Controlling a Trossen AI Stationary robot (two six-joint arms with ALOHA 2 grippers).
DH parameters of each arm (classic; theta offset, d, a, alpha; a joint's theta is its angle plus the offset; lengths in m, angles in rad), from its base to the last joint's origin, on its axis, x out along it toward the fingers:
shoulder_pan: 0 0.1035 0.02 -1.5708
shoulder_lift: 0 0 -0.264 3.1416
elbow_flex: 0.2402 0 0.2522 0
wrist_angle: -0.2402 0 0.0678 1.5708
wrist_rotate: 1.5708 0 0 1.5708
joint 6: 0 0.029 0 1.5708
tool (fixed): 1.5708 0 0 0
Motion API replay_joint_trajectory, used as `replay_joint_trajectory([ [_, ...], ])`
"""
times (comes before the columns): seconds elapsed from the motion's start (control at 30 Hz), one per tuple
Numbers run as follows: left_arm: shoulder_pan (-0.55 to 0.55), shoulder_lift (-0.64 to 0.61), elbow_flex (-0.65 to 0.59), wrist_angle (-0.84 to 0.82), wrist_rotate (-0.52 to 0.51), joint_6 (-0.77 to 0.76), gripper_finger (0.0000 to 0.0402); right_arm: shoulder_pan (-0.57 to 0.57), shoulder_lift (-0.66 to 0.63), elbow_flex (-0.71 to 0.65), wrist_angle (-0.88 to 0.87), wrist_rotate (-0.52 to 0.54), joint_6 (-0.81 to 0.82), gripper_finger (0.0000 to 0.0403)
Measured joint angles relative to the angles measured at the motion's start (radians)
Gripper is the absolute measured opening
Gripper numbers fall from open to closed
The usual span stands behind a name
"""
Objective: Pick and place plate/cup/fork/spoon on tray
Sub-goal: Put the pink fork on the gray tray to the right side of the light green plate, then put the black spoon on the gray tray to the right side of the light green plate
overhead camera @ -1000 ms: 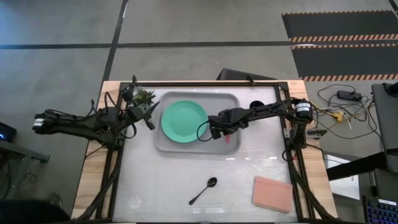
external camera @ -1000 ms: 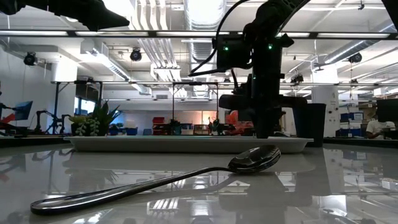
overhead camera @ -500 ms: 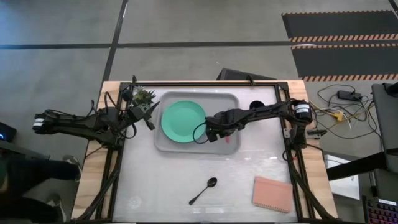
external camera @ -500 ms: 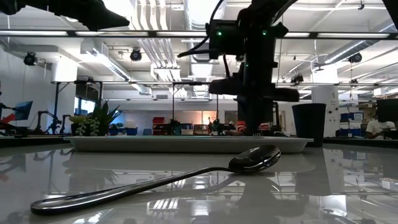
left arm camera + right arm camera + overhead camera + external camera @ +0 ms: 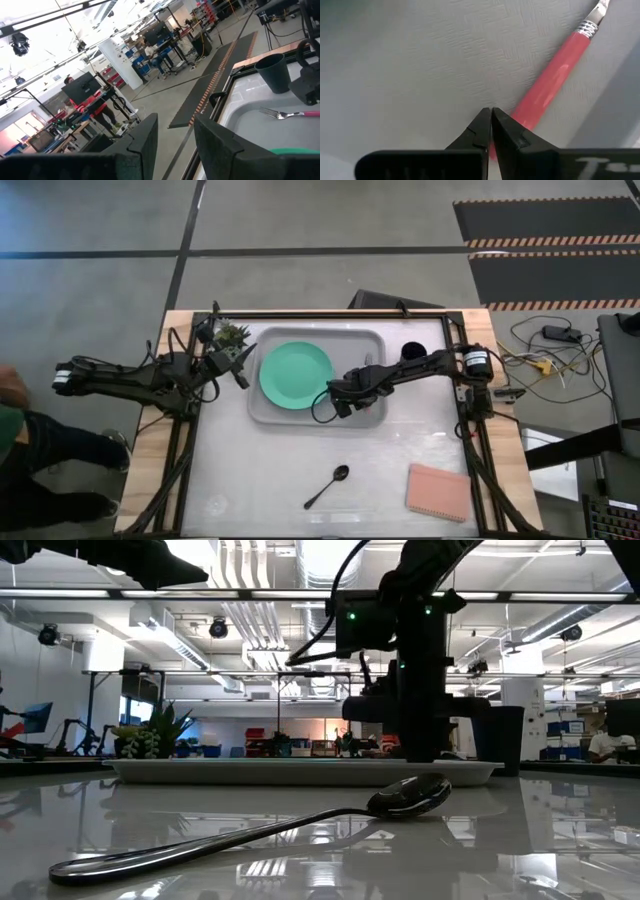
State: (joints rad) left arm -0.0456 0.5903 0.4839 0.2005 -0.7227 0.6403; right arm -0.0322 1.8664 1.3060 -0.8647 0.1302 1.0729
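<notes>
The large light-grey rectangular plastic tray (image 5: pixel 272 412) with rounded corners and a raised rim lay on the glossy white worktop (image 5: pixel 400 450), carrying the round flat mint-green plate (image 5: pixel 295 374) in its left half. The right pincer (image 5: pixel 338 400) hung low over the tray's right half, its dark fingertips (image 5: pixel 487 125) pressed together and gripping nothing, just above the near end of the pink-red handle of the small metal-tined fork (image 5: pixel 555 75), which lay flat on the textured tray floor. The small dark cylindrical cup (image 5: pixel 411 352) stood beside the tray's right rim. The all-dark spoon (image 5: pixel 327 486) rested on the bare worktop, well apart from the tray. The left pincer (image 5: pixel 238 365) waited released beside the tray's left rim, apparently raised.
</notes>
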Motion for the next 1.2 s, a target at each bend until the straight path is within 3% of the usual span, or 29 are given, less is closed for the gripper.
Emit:
replay_joint_trajectory([
  [0.73, 0.000, 0.000, 0.000, 0.000, 0.000, 0.000, 0.0109, 0.015, -0.061, 0.040, -0.016, 0.000, 0.026, 0.0008],
  [0.97, 0.000, 0.000, 0.000, 0.000, 0.000, 0.000, 0.0109, 0.086, -0.077, 0.153, 0.001, 0.000, 0.027, 0.0009],
  [1.2, 0.000, 0.000, 0.000, 0.000, 0.000, 0.000, 0.0109, 0.206, -0.078, 0.176, 0.149, -0.012, 0.020, 0.0008],
])
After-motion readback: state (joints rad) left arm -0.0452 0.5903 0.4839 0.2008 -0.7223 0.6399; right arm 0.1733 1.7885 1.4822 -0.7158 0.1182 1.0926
